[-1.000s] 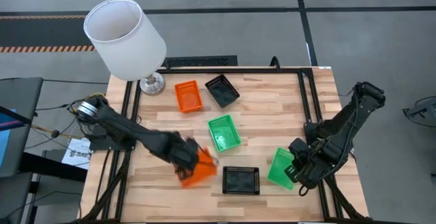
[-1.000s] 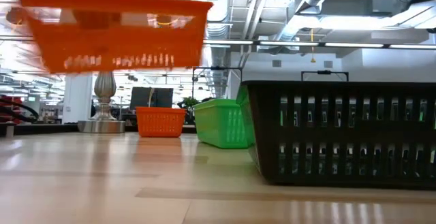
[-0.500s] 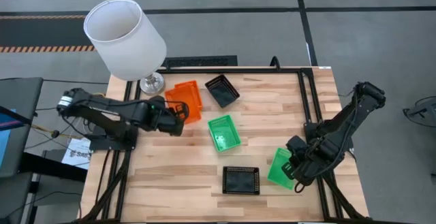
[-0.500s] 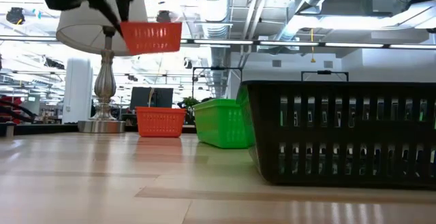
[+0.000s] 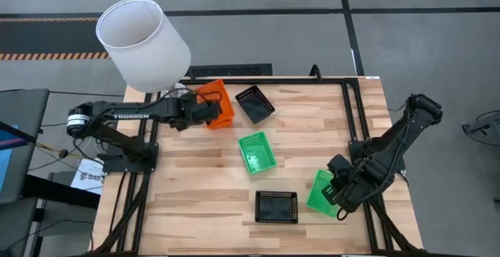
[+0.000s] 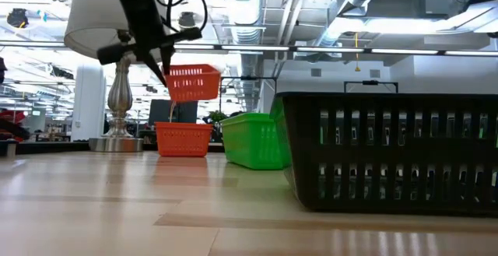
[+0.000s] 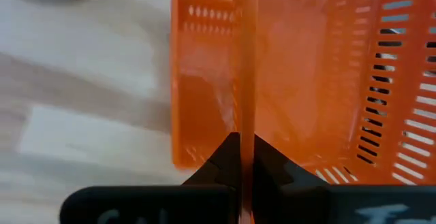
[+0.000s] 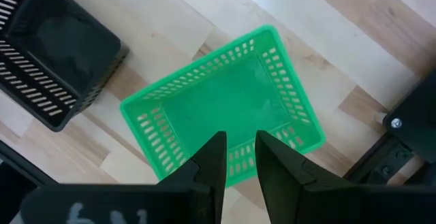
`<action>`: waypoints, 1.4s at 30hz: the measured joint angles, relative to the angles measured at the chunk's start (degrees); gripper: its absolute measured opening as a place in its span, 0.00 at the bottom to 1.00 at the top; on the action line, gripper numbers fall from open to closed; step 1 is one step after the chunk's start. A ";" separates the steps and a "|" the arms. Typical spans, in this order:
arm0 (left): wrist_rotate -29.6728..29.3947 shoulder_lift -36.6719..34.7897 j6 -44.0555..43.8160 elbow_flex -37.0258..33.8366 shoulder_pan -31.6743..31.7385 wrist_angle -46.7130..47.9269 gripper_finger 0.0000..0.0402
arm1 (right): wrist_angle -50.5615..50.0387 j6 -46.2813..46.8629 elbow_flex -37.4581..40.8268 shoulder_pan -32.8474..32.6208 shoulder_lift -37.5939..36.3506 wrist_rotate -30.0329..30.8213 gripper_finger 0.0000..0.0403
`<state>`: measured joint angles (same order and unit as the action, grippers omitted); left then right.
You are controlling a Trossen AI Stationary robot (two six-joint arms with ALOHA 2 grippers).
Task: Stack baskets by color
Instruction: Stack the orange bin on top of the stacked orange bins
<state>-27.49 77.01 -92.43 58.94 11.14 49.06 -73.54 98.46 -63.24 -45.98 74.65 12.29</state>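
Left gripper (image 5: pixel 205 110) has swung its pinched orange basket (image 5: pixel 219 101) to the upper left over the resting orange one (image 6: pixel 184 139), so next it just needs lining up and lowering in; right gripper (image 5: pixel 337 198) hangs partly open and empty over a green basket (image 5: pixel 322 192).

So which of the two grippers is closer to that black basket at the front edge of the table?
The right. The right gripper hovers over a green basket just beside the front black basket. The left gripper is across the table by the lamp, holding an orange basket.
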 joint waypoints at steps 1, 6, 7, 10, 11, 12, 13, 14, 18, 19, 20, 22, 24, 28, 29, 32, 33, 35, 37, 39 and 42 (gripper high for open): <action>0.06 0.00 1.71 0.00 1.15 -0.02 0.00 | 0.01 -0.01 0.00 0.00 0.00 0.00 0.25; 3.58 0.04 8.36 0.00 6.38 -0.02 0.00 | 0.01 0.02 0.00 0.00 0.00 0.09 0.25; 3.72 0.35 8.82 0.00 7.02 0.00 0.00 | -0.02 0.03 0.00 0.00 0.00 0.11 0.25; 5.23 1.69 8.82 -0.04 8.48 0.63 0.00 | 0.02 0.04 0.00 0.00 0.00 0.13 0.25; 5.61 2.41 8.85 -0.01 8.75 0.39 0.00 | -0.02 0.05 0.00 0.00 0.00 0.17 0.25; 6.49 3.20 9.36 0.00 9.13 0.03 0.00 | 0.00 0.04 0.00 0.00 0.01 0.22 0.25; 7.10 4.16 10.07 -0.01 9.50 0.23 0.00 | 0.05 0.04 0.00 0.00 0.02 0.22 0.25; 7.49 5.09 10.50 -0.02 9.64 0.45 0.00 | 0.01 0.04 0.00 0.00 0.00 0.22 0.25; 8.55 7.72 10.91 -0.02 10.30 0.28 0.00 | -0.09 0.06 0.02 0.02 0.01 0.24 0.25; 8.71 8.15 11.12 -0.02 10.56 0.26 0.00 | -0.12 0.06 0.02 0.00 0.02 0.24 0.25; 8.66 8.55 11.18 -0.02 10.84 0.26 0.00 | -0.08 0.06 0.02 0.00 0.02 0.22 0.25; 9.16 8.94 11.22 -0.02 11.46 0.29 0.00 | 0.00 0.06 0.02 0.00 0.01 0.23 0.25; 10.09 9.27 12.12 -0.02 12.03 -0.44 0.00 | 0.06 0.06 0.02 0.00 0.02 0.22 0.25; 11.90 10.13 12.71 -0.02 12.97 -1.17 0.00 | 0.06 0.06 0.02 0.00 0.02 0.22 0.25; 12.70 10.25 12.89 -0.02 13.30 -1.15 0.00 | 0.11 0.06 0.02 0.00 0.02 0.22 0.25; 14.04 10.68 12.86 0.01 13.70 -1.27 0.01 | 0.05 0.06 0.02 0.00 0.02 0.22 0.25; 14.53 10.86 12.91 -0.01 13.79 -1.18 0.01 | 0.11 0.06 0.02 0.00 0.02 0.22 0.25; 14.87 10.79 13.63 -0.02 13.95 -1.21 0.04 | 0.04 0.06 0.02 0.00 0.02 0.22 0.25; 14.90 10.78 13.97 0.00 13.97 -1.40 0.07 | 0.07 0.06 0.02 0.00 0.02 0.22 0.25; 15.23 10.78 14.72 0.00 14.03 -1.51 0.12 | 0.05 0.06 0.02 0.00 0.02 0.22 0.25; 16.76 10.78 16.21 0.00 14.03 -2.25 0.21 | 0.04 0.06 0.02 0.00 0.01 0.22 0.25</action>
<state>-10.73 87.79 -76.22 58.94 25.17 46.81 -73.51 98.52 -63.22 -45.98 74.67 12.51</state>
